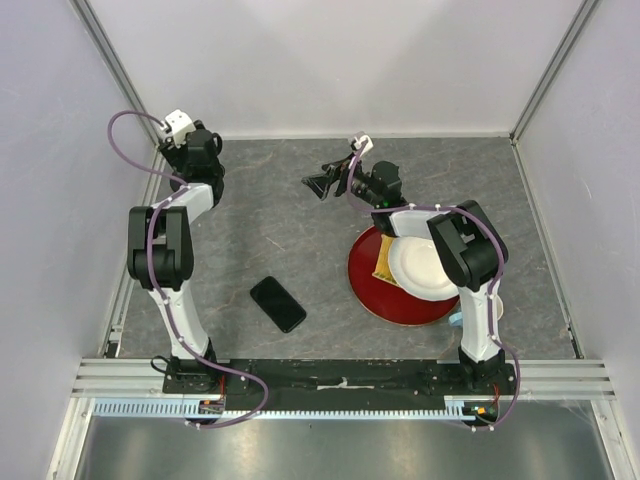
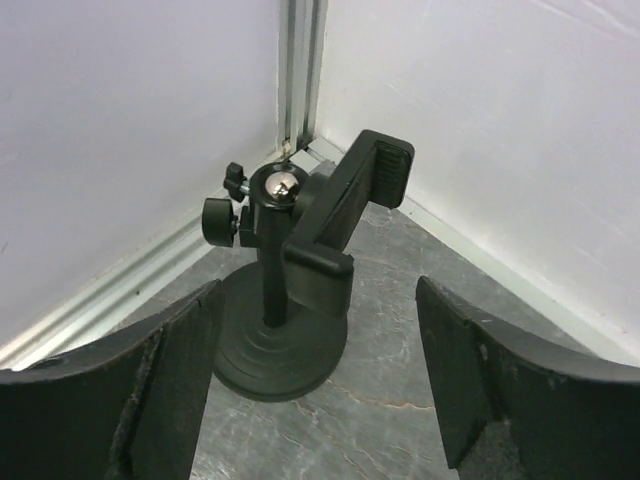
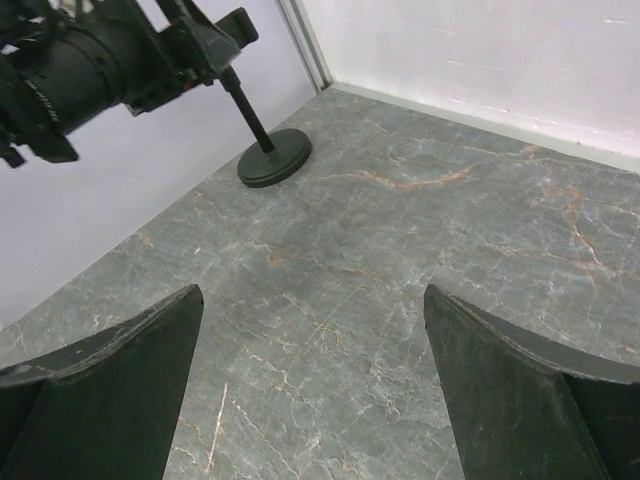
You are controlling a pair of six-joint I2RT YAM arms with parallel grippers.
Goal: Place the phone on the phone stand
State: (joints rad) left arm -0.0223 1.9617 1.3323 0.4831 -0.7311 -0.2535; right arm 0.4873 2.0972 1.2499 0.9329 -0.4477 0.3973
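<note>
The phone (image 1: 278, 303) lies flat on the grey table, near the front and left of centre, with neither gripper at it. The phone stand (image 2: 283, 330) sits in the far left corner against the walls, its clamp head (image 2: 345, 215) tilted atop the post. My left gripper (image 2: 315, 385) is open in front of the stand, its fingers higher than the round base and touching nothing. The top view shows that gripper (image 1: 190, 150) in the corner, covering the stand. My right gripper (image 3: 310, 380) is open over bare table mid-back (image 1: 325, 182), and its view shows the stand base (image 3: 275, 158).
A red plate (image 1: 372, 290) holds a white plate (image 1: 425, 265) and a yellow piece (image 1: 384, 262) at the right, partly under the right arm. White walls close in the back and both sides.
</note>
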